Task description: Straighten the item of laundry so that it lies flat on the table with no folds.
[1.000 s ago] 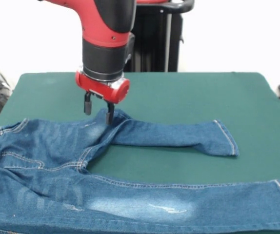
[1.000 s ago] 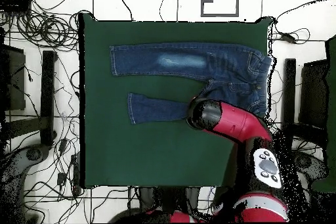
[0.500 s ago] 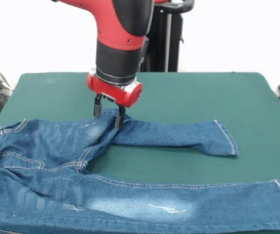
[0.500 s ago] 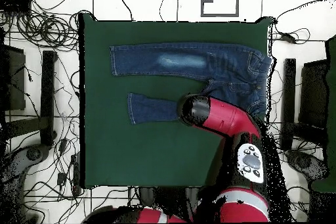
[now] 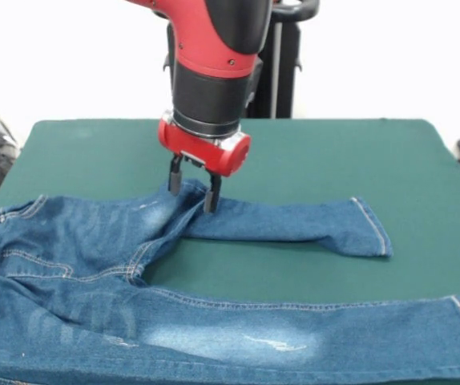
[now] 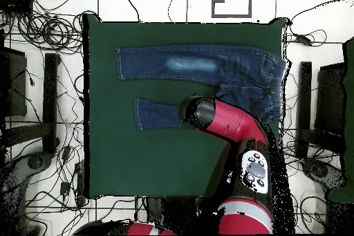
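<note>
1. Jeans (image 5: 94, 265) spread across a dark green table (image 5: 310, 152), waistband toward the left edge of the front view, both legs running toward the right.
2. Near leg (image 5: 294, 333) long and mostly flat, with a pale faded patch about midway and its hem close to the right edge of the front view.
3. Far leg (image 5: 294, 220) visibly shorter in reach, its hem (image 5: 372, 227) ending well short of the near leg's hem; green cloth showing between the two legs.
4. Small raised fold in the denim at the top of the far leg, just by the crotch, where the cloth bunches instead of lying level.
5. Gripper (image 5: 193, 188) hanging from the red and black arm (image 5: 214, 72), directly over that bunched spot on the far leg.
6. Two dark fingers (image 5: 211, 195) pointing straight down and standing apart, with a clear gap between them; tips hovering a little above the denim, not touching it.
7. No cloth seen clamped between the fingers.
8. From overhead, arm (image 6: 228, 119) covering the upper part of the short leg, gripper itself hidden beneath it; jeans (image 6: 200, 64) lying in the half of the table away from the robot's base, waistband toward the right of that view.
</note>
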Available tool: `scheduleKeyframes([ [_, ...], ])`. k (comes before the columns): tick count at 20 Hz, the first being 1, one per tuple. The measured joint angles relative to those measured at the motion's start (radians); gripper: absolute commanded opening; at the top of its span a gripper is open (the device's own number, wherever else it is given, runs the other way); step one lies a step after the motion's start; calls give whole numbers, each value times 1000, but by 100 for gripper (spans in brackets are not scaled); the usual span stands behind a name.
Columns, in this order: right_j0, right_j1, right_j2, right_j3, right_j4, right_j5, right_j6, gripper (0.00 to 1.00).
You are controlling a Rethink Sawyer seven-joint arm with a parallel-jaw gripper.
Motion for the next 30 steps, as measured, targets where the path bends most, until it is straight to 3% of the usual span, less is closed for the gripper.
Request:
scheduleKeyframes([
  [30, 47, 49, -35, -5, 122, -1, 0, 100],
])
